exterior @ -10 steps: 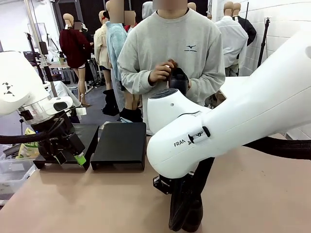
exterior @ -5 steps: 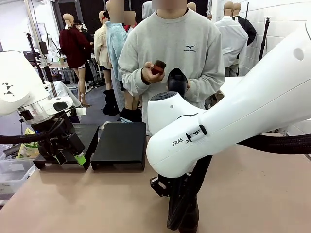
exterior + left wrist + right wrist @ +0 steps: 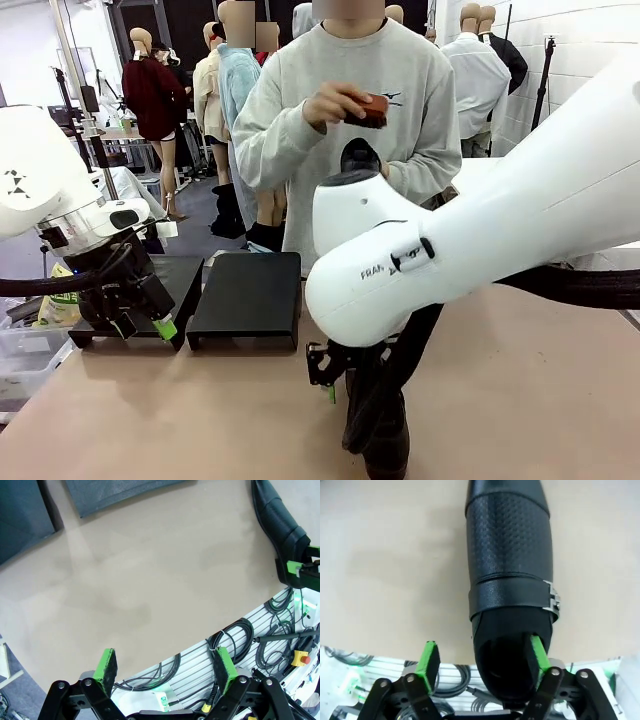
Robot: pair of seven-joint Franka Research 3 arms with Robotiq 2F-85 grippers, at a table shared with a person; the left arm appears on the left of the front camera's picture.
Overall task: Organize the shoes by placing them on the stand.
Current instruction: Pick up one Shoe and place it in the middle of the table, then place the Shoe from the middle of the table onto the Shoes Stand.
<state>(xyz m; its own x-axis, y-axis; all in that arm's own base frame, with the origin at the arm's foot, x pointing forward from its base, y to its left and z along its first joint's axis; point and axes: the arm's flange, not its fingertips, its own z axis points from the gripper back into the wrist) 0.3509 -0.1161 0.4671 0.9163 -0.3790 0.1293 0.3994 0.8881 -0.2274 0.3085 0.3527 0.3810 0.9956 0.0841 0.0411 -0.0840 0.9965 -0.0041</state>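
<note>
The right gripper (image 3: 481,652) stands open over a black shoe (image 3: 510,575), which lies on the table (image 3: 385,555) near the robot's edge. One green finger is inside the shoe's opening. The other is outside the side wall and apart from it, so the shoe is released (its strap with a metal buckle is well visible). The left gripper (image 3: 165,662) is also spread wide and holds nothing; it hangs over the bare table, near the two low black stands (image 3: 250,290) on the left. The person (image 3: 350,90) across the table holds a second shoe (image 3: 360,156) in one hand and a small brown object (image 3: 372,108) in the other.
</note>
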